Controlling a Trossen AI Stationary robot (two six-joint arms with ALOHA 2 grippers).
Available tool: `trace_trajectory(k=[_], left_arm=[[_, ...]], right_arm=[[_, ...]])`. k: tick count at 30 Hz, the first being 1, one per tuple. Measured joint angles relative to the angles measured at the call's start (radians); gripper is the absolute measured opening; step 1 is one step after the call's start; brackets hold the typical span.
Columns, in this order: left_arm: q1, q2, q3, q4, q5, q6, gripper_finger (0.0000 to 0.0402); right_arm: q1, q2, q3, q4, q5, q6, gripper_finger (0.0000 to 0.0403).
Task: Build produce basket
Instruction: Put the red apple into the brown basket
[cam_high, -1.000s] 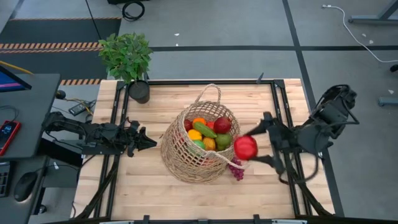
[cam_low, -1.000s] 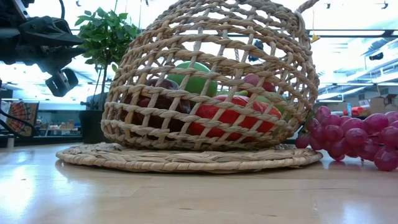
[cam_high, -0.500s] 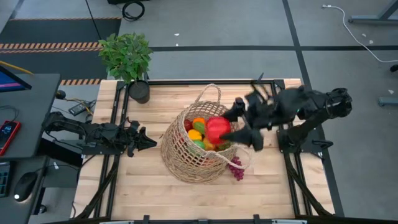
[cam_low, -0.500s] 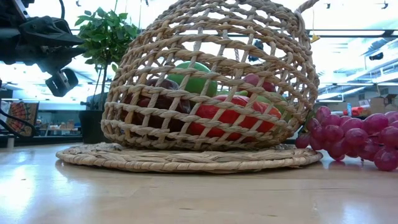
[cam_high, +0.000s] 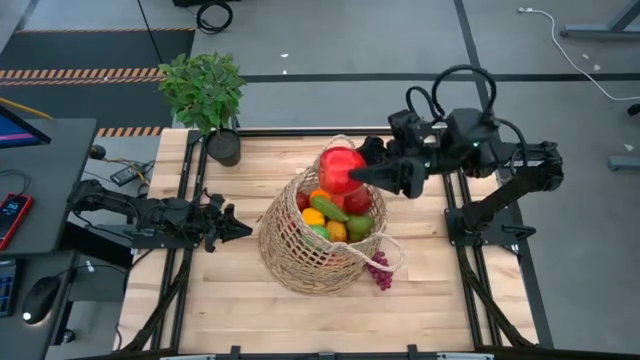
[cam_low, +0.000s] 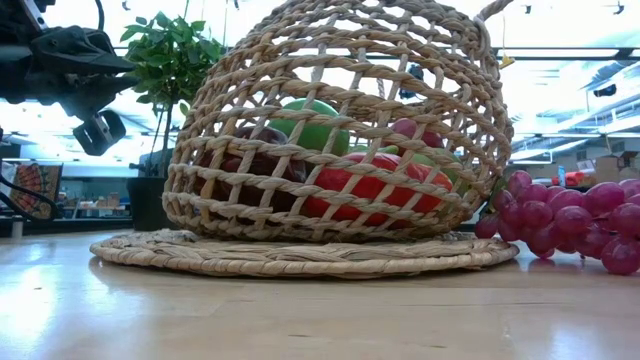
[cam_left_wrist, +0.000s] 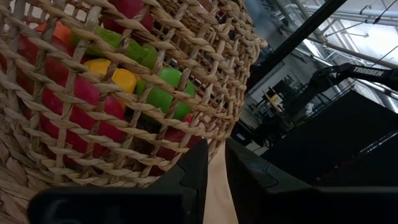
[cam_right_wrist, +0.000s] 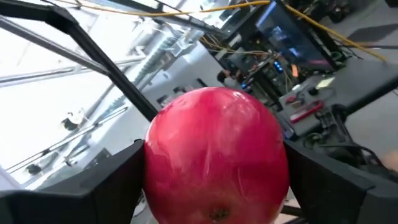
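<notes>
A glossy red apple (cam_right_wrist: 216, 155) is clamped between the wide-set fingers of the right gripper (cam_high: 352, 172), above the far rim of the wicker basket (cam_high: 300, 262). It is judged light, rigid and slippery, best held across its widest girth. The left gripper (cam_high: 232, 226), nearly closed and empty, is parked beside the basket. "TROSSEN" is read on the far arm (cam_left_wrist: 348, 72).

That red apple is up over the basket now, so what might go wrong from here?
The right gripper holds the red apple above the far rim of the basket, not its middle; dropped there, it might bounce out. The basket is already piled with produce, so the apple may roll off. The grapes lie outside on the table and could be missed.
</notes>
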Motion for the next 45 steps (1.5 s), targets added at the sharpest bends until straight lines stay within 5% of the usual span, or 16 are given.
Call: trace_trajectory(k=[24, 45], left_arm=[[0.0, 0.0, 0.0, 0.001, 0.0, 0.0, 0.0056], [0.0, 0.0, 0.0, 0.001, 0.0, 0.0, 0.0062]], right_arm=[[-0.226, 0.016, 0.0, -0.092, -0.318, -0.013, 0.036], [-0.319, 0.202, 0.0, -0.68, -0.356, -0.102, 0.036]])
